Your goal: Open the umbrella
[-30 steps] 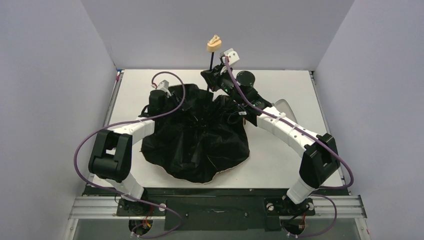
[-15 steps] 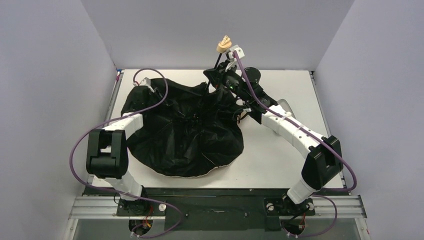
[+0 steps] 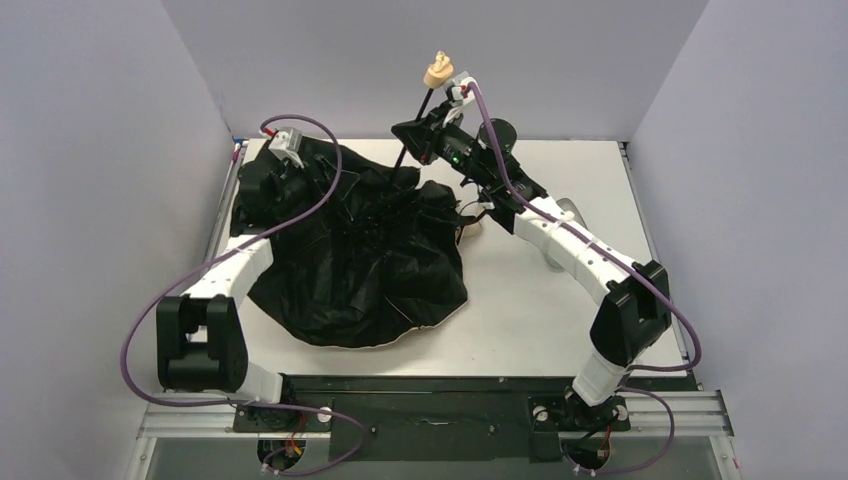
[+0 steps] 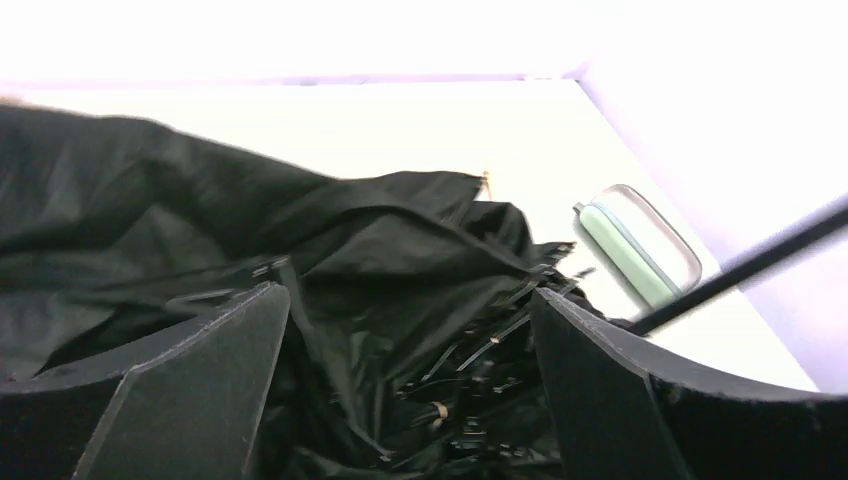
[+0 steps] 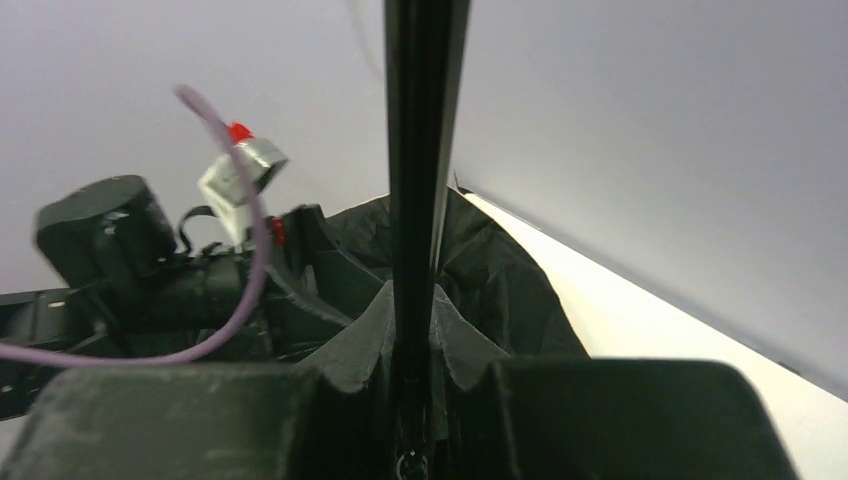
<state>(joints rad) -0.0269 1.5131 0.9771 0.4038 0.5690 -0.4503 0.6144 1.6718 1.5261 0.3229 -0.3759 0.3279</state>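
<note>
Found the white table (image 3: 560, 320) carrying everything, with most of its left half buried under the umbrella (image 3: 360, 270). Saw the canopy only partly spread: crumpled and sagging, black lining and ribs turned upward, reaching from the far left corner toward the middle of the near edge, with a thin peach-tan rim showing along its near side. Traced the left arm (image 3: 235, 270) up the left edge to that far left corner, and the right arm (image 3: 570, 245) slanting from the near right corner across to the middle of the far edge. Picked out the thin black shaft (image 3: 425, 100) rising at a tilt out of the canopy's far side and leaning toward the back wall. Caught the right gripper (image 3: 412, 135) clamped tight around that shaft, part-way up, with both fingers (image 5: 360, 340) pressed against the black rod in the wrist view. Noted the left gripper (image 4: 408, 295) spread wide above the folds at the far left corner, its fingers (image 4: 200, 380) well apart, loose black fabric and ribs beyond them, nothing pinched between. Spotted a mint-green pouch (image 4: 630, 245) lying flat on bare table on the far right part, well in from the corner, beside the canopy but apart from it, partly hidden behind the right arm in the overhead view. Made out the small tan handle (image 3: 437, 72) at the shaft's top, well above the far edge.
</note>
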